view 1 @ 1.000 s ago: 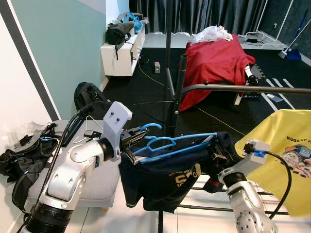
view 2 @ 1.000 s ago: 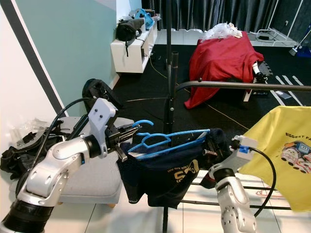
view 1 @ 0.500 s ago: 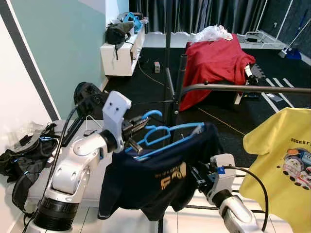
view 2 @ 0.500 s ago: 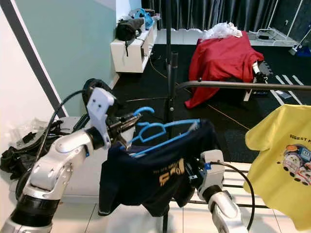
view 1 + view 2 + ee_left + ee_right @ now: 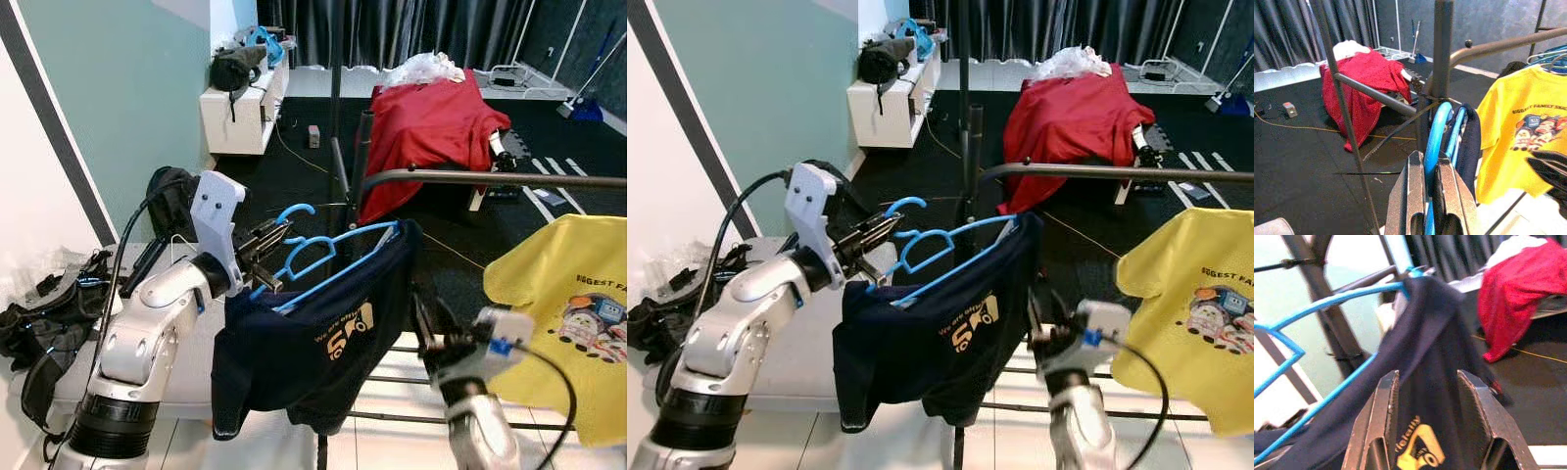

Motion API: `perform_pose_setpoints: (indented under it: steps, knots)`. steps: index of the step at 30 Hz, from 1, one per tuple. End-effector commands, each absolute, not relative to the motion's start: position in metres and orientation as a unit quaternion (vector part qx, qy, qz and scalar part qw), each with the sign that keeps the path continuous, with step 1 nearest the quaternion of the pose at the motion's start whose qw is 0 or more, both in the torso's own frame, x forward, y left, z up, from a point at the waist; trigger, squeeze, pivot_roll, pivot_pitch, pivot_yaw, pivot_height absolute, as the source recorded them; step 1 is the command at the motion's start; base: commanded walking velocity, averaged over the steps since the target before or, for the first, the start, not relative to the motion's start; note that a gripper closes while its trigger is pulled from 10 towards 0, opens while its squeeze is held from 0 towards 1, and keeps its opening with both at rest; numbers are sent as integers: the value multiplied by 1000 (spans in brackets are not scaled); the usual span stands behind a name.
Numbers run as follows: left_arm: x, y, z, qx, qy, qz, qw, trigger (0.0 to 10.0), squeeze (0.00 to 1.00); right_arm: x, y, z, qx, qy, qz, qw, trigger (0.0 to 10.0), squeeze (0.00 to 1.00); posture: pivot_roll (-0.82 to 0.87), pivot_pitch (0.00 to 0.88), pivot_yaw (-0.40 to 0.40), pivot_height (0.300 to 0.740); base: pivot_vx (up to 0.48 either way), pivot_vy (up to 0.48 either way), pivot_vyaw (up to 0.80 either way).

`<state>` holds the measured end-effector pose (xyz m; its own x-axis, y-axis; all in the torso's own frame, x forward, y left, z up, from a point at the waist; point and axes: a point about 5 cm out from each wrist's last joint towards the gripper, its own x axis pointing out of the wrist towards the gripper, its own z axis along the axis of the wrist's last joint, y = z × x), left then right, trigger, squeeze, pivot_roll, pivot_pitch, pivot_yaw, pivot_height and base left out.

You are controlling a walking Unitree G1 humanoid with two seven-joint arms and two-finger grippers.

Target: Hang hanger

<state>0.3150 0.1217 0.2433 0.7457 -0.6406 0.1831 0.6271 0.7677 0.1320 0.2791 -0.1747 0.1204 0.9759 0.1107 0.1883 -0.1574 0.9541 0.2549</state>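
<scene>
the hanger [image 5: 323, 257] is bright blue; the shirt [image 5: 313, 343] draped on it is dark navy with a yellow and white print. a second shirt [image 5: 563, 318] is yellow with a cartoon picture and dark lettering. a red cloth [image 5: 431, 127] covers the bed, white bundle on top. the rail [image 5: 490, 179] is dark grey, the wall [image 5: 127, 98] teal, the curtains [image 5: 392, 29] dark grey, the floor black.

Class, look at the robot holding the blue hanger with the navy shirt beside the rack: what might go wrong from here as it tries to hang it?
1. The left gripper pinches the blue hanger only near its hook, and the hanger tilts, so the navy shirt may slide off.
2. The right gripper is open, with the shirt in front of its fingertips, and could snag it.
3. The hook could miss the dark rail and strike the upright post.
</scene>
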Motion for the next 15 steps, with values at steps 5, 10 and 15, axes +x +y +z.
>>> perform_pose_setpoints:
  steps: [5,10,15]
  knots:
    - [310,118,252,25,-138,-363,921,0,0,285,-162,91,103,21,117,988,10000,0,-89,80,26,735,0,0,0]
    - [303,109,255,25,-148,-400,904,0,0,307,-171,107,92,-26,78,992,10000,0,-84,82,22,735,0,0,0]
    - [301,109,254,18,-148,-405,902,0,0,315,-181,136,120,-114,35,986,10000,0,-87,85,17,735,0,0,0]
